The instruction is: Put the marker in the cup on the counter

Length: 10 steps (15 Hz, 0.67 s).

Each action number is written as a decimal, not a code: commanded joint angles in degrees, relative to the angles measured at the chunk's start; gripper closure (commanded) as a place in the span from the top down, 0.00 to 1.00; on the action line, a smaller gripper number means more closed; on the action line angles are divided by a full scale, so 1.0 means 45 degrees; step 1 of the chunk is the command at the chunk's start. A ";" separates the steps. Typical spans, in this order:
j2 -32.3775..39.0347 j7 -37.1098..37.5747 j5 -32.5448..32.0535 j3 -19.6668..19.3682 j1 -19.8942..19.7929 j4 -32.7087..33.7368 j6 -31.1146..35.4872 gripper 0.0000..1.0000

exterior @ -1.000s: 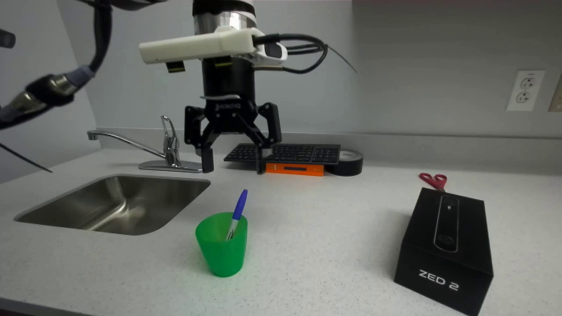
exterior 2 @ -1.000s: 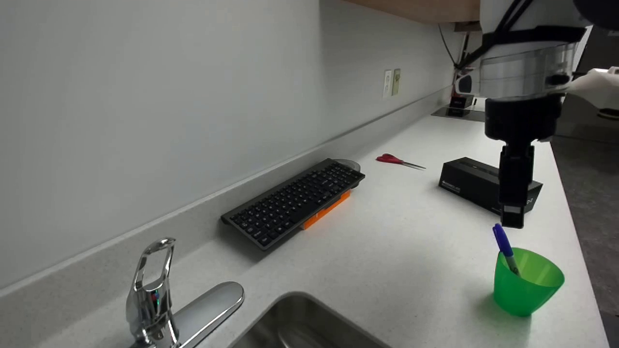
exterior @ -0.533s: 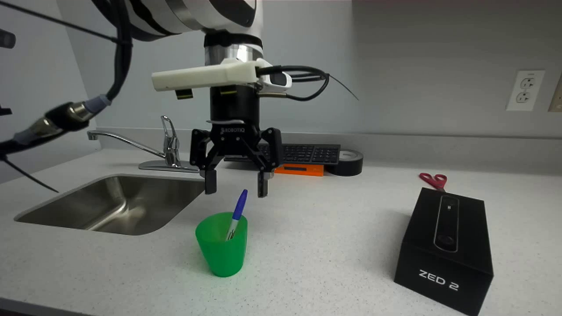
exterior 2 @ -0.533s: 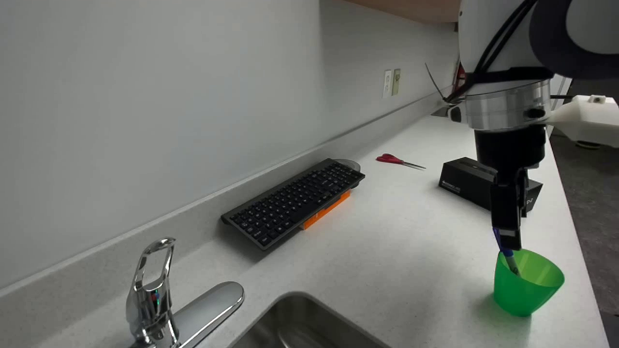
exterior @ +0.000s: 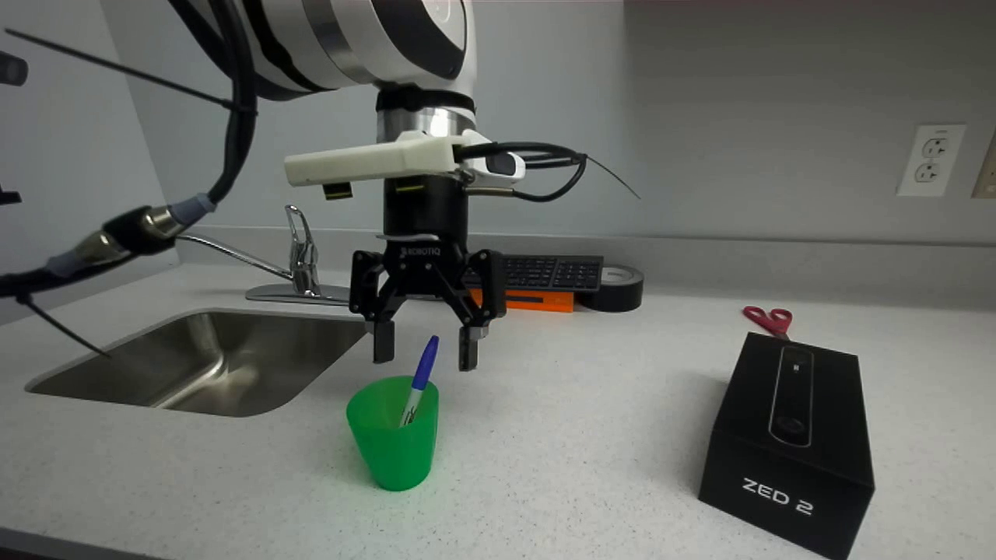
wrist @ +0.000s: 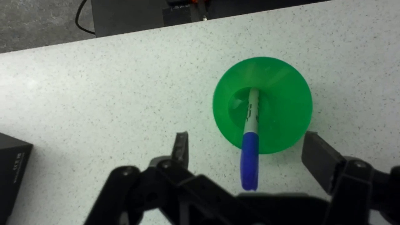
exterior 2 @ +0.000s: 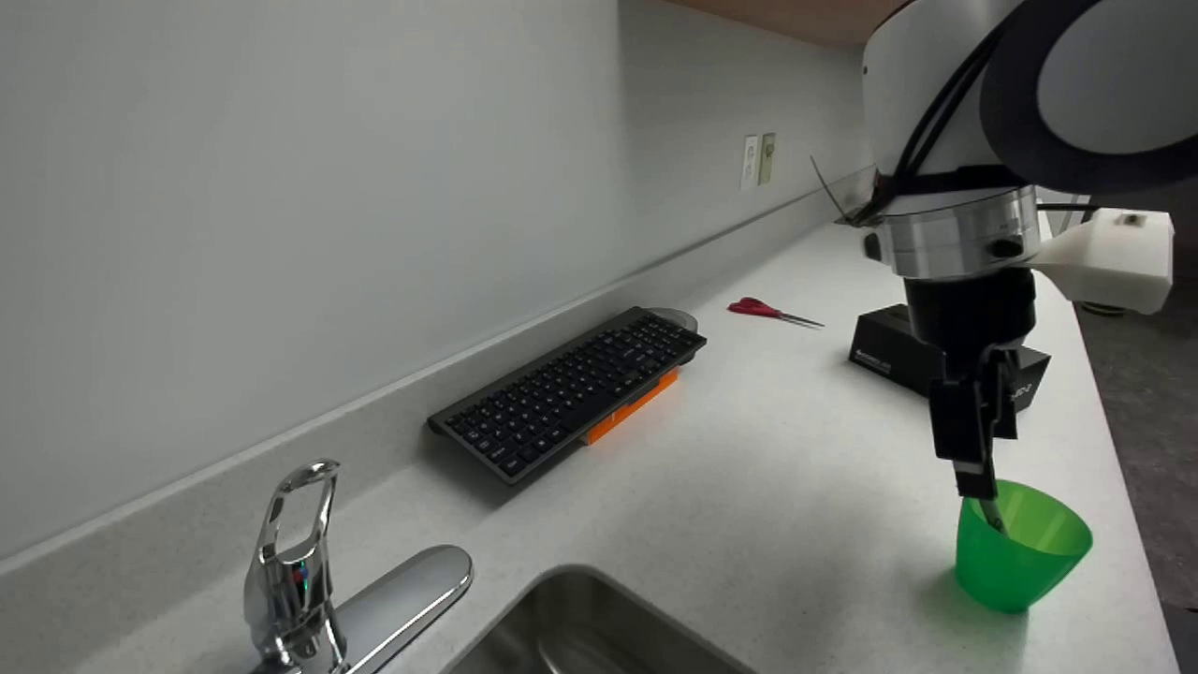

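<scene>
One green cup (exterior: pixel 395 447) stands on the tabletop (exterior: pixel 560 435), near its edge. One marker (wrist: pixel 251 138) leans inside the cup, blue cap above the rim; lettering on its barrel is too small to read. Near the cup's rim is one end effector (exterior: pixel 426 358), marked ROBOTIQ, two jaws spread wide, the cap between them in the wrist view, touching neither. Well apart from the cup, across a broad stretch of tabletop, lies one black box (exterior: pixel 797 459) reading "ZED 2".
</scene>
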 commanded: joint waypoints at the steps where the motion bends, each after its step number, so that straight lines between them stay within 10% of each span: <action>1: 0.0272 0.0407 -0.0068 -0.0072 -0.0278 0.0455 -0.0051 0.66; 10: 0.0268 0.0400 0.0499 -0.0227 -0.0379 0.0952 -0.0355 0.00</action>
